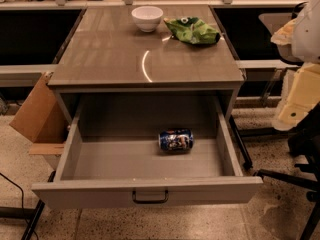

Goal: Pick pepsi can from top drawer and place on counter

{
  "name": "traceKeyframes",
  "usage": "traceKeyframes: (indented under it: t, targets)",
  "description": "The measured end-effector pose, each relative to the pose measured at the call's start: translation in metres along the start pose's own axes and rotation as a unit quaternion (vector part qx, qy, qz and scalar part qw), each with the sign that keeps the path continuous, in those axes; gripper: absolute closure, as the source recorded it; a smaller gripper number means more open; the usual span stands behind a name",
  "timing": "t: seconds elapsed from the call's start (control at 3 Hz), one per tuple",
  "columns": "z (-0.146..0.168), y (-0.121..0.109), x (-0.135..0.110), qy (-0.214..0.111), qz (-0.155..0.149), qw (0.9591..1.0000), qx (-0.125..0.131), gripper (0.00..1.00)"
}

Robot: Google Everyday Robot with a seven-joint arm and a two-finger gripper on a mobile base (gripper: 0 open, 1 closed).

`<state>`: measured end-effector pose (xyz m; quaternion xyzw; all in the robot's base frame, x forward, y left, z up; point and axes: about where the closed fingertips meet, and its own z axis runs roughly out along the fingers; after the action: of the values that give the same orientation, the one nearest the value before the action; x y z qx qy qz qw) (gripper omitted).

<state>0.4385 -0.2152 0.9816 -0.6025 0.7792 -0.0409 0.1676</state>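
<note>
Down in the top drawer (150, 116), which stands open toward me, the pepsi can (176, 140) lies on its side on the grey floor. It is a little right of the middle and nearer the back wall than the front panel, and it touches neither side wall. A dark bar handle (150, 199) sits at the centre of the drawer's front panel.

Above the drawer, the counter (110, 54) carries a white bowl (147, 18) near its far edge. Just right of the bowl is a crumpled green snack bag (192, 30), close to it but apart. A curved streak of light glints on the glossy top.

A tan cardboard panel (37, 111) leans beside the cabinet's left side. Pale cream shapes (300, 94) show at the right edge, and they are my right arm and gripper.

My right gripper is at the right edge of this view. I cannot tell how far open it is or whether it has hold of anything.
</note>
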Motion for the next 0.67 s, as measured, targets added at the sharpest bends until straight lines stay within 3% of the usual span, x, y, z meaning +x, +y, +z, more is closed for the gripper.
traceKeyframes:
  t: [0.33,0.67]
  targets:
    - [0.002,0.000,-0.002,-0.006,-0.001,1.0000,-0.001,0.00]
    - [0.016,0.003,-0.013,-0.038,-0.007,0.9992,-0.011,0.00]
